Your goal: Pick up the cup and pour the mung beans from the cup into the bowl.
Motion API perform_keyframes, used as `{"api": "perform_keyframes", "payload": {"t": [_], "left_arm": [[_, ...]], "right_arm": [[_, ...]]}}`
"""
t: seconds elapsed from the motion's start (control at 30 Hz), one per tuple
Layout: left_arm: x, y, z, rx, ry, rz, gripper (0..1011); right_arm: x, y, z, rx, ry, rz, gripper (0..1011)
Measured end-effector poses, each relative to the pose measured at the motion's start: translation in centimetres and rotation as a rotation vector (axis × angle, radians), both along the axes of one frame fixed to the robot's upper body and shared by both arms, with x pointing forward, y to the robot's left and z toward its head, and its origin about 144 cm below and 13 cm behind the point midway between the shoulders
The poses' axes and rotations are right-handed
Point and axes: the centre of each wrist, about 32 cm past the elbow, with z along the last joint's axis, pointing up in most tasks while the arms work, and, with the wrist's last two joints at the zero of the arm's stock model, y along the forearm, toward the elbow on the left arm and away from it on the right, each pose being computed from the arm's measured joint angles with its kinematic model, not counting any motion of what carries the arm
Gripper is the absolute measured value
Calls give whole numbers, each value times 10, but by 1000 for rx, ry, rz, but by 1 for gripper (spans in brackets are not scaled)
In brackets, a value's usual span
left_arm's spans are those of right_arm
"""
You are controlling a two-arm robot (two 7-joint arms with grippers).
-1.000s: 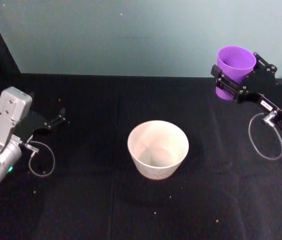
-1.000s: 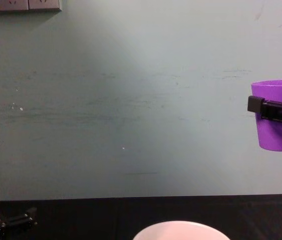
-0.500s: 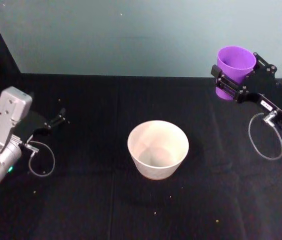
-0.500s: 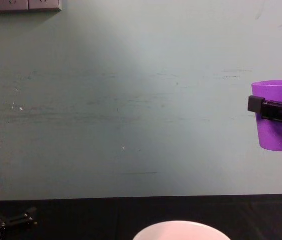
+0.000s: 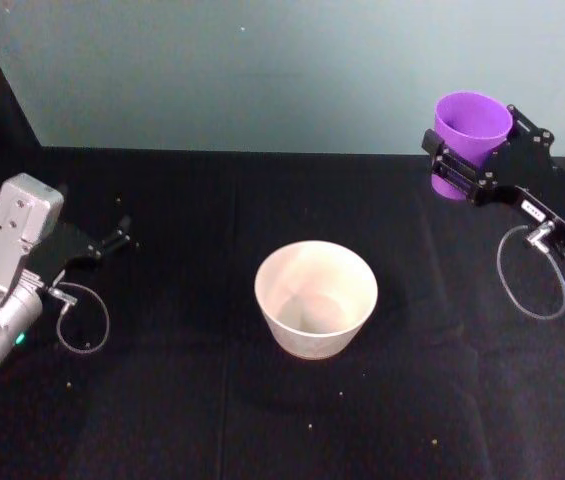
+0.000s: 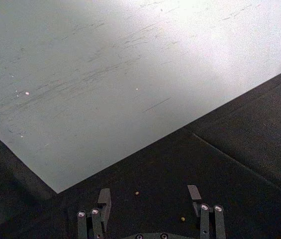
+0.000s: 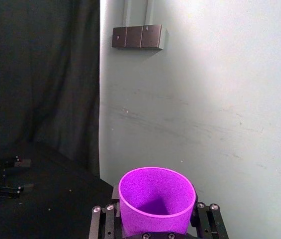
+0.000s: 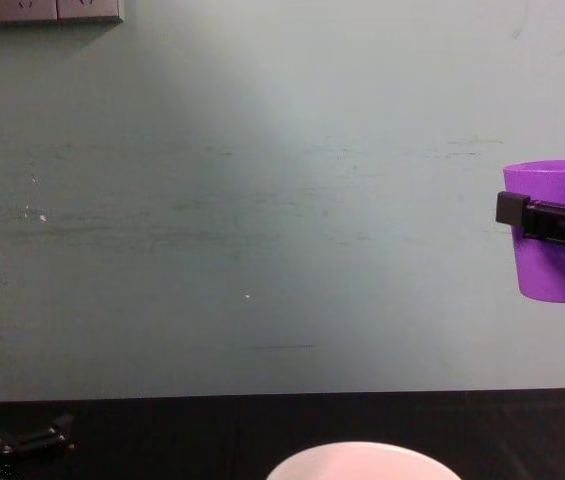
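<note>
Here, the right fingers (image 8: 552, 222) gripped the cup (image 5: 473, 125) upright, high over the worktop (image 5: 212, 420) and off to the right of the bowl (image 5: 312, 338), likely so nothing spilled early, while the left fingers (image 6: 104, 198) sat wide apart, idle.

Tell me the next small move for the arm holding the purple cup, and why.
Probably carry the cup sideways toward the robot's left until it hangs over the bowl. The right pincer grips it upright, raised, well off to the bowl's right, so tilting here would likely spill onto the table. The left pincer sits open at the left.
</note>
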Motion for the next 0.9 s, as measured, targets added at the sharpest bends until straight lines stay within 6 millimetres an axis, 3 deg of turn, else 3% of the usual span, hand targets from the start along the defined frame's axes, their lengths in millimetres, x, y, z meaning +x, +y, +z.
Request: {"api": "perform_keyframes", "payload": {"t": [0.9], "left_arm": [[0, 0, 0, 0, 0, 0, 1000]], "right_arm": [[0, 0, 0, 0, 0, 0, 754]]}}
